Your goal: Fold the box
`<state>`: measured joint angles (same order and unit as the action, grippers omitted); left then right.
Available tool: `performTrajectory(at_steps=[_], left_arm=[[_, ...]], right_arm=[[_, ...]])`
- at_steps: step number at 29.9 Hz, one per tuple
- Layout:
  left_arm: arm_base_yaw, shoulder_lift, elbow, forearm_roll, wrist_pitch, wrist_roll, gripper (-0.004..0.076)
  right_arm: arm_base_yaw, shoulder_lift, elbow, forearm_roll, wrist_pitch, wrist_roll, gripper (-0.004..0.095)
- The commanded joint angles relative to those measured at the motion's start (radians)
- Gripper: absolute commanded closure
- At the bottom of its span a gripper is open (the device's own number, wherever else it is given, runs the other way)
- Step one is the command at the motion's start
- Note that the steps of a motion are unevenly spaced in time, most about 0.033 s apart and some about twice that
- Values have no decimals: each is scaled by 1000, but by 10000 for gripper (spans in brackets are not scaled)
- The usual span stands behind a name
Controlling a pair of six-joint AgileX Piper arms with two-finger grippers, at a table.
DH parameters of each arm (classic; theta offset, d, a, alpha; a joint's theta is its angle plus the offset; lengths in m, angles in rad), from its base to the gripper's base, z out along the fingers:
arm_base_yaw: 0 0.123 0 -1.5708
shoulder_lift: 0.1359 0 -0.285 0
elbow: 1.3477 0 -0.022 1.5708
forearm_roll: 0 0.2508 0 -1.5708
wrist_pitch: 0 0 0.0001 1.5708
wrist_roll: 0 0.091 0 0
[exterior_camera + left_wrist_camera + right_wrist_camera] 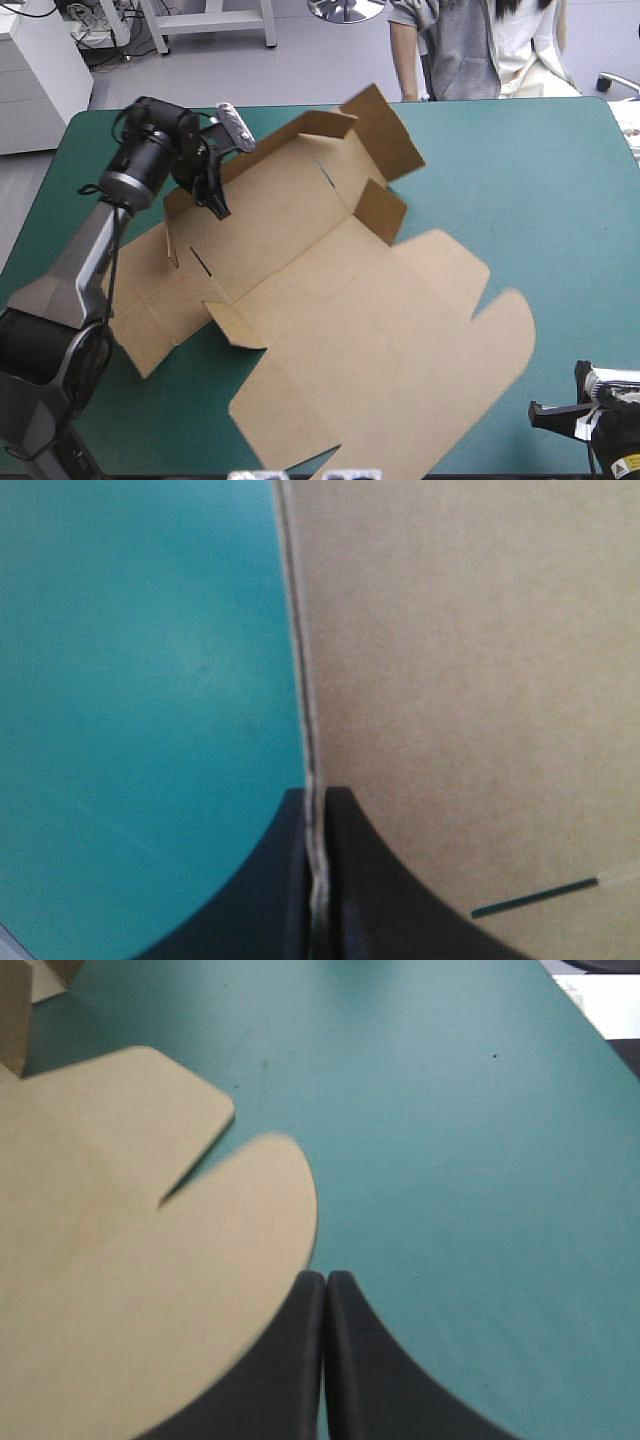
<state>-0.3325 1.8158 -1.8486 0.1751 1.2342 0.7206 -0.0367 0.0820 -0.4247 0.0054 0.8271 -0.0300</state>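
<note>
Where the left hand grips, the box stands.

This looks like a robotics lab or test room. A work table under a teal-green cover fills the high view. A black and grey robot arm comes in at the lower left and reaches over the box, a cut sheet of brown board lying across the middle. Beyond the table, along the top of the frame, is a bare grey floor. On it stand a white cabinet at upper left, the white legs of a bench and the chrome foot of a swivel chair. Beside the cabinet lies what may be a tangle of cables, too small to be sure.
</note>
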Motion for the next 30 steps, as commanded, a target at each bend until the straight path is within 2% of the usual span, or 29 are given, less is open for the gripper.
performTrajectory(at_steps=[1, 7, 13, 19, 25, 30], left_arm=[[-111, -16, -29, 129, -31, 15, 734], [-278, -2, -28, 392, -88, 8, 734], [-383, -20, -28, 598, -94, -72, 734], [-472, -69, -23, 616, -82, -126, 734], [-581, -156, 135, 733, -124, -223, 734], [-682, -221, 325, 915, -145, -422, 734]], right_arm=[[-6, 57, -29, 46, -85, -29, 925], [-6, 86, -29, 77, -98, -30, 925], [-6, 86, -29, 77, -90, -30, 925], [-6, 86, -29, 77, -81, -30, 925], [-6, 86, -29, 77, -79, -4, 925], [-6, 86, -29, 79, -79, -4, 924]])
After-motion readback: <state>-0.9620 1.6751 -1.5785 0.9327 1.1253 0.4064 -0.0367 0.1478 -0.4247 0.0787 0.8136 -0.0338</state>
